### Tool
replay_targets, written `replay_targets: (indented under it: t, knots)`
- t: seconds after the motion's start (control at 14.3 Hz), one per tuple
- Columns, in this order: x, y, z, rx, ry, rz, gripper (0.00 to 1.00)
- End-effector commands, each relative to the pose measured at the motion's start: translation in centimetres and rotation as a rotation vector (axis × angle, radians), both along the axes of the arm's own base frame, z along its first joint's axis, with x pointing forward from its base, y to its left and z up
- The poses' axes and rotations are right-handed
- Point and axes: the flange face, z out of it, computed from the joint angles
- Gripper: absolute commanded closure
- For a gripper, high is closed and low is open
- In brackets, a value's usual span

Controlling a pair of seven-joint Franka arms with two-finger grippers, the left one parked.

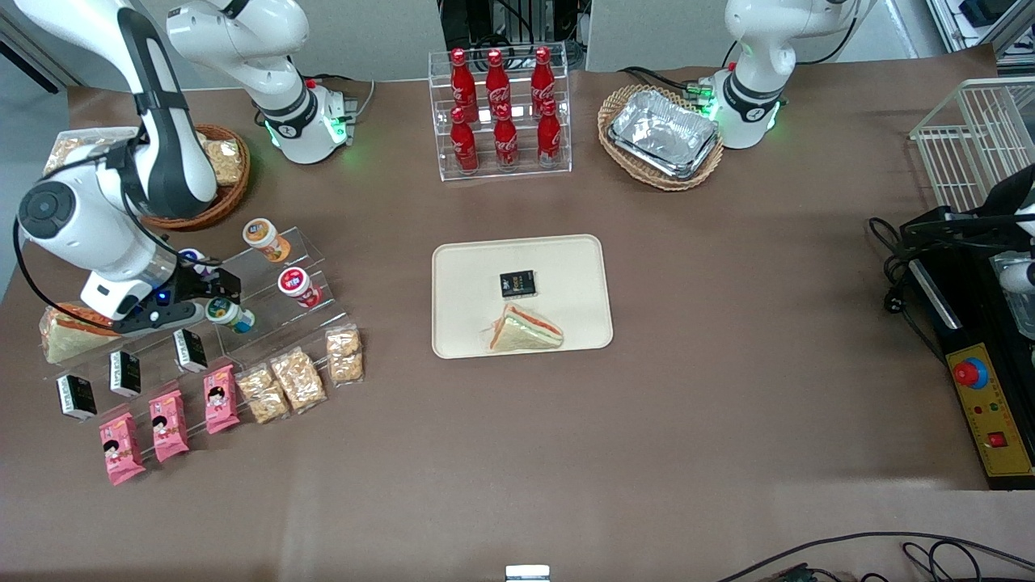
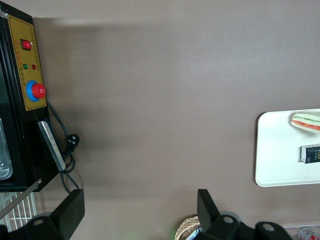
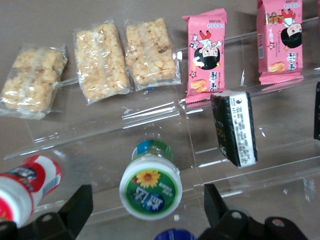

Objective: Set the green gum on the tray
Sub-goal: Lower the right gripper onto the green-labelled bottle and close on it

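the small white plastic bottle with the green-and-white lid, the green gum (image 3: 150, 186), lies on a step of the clear acrylic display stand (image 1: 267, 311) at the working arm's end of the desk, not yet lifted. the right arm's claw (image 1: 212, 301) hovers right at it, fingers (image 3: 67, 213) spread wide on either side of the lid and touching nothing, so i judge the grasp is about to begin; the lift, the carry and the set-down all remain. the large cream-beige rectangular plastic tray (image 1: 469, 267) sits well apart at the middle of the desk, already carrying a wrapped triangular sandwich (image 1: 524, 331) and a small black packet (image 1: 517, 284), with bare room beside them. the brown desk (image 1: 728, 323) is smooth and matte.
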Motion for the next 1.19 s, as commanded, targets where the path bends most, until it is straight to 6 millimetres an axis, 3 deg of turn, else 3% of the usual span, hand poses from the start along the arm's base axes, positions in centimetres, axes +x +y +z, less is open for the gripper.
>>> replay_targets:
  t: [0.0,1.12]
  knots:
    - [0.0,0.0,-1.9,0.006,-0.005,0.001,0.00]
    - [-0.6,0.0,-4.3,0.003,0.006,0.001,0.05]
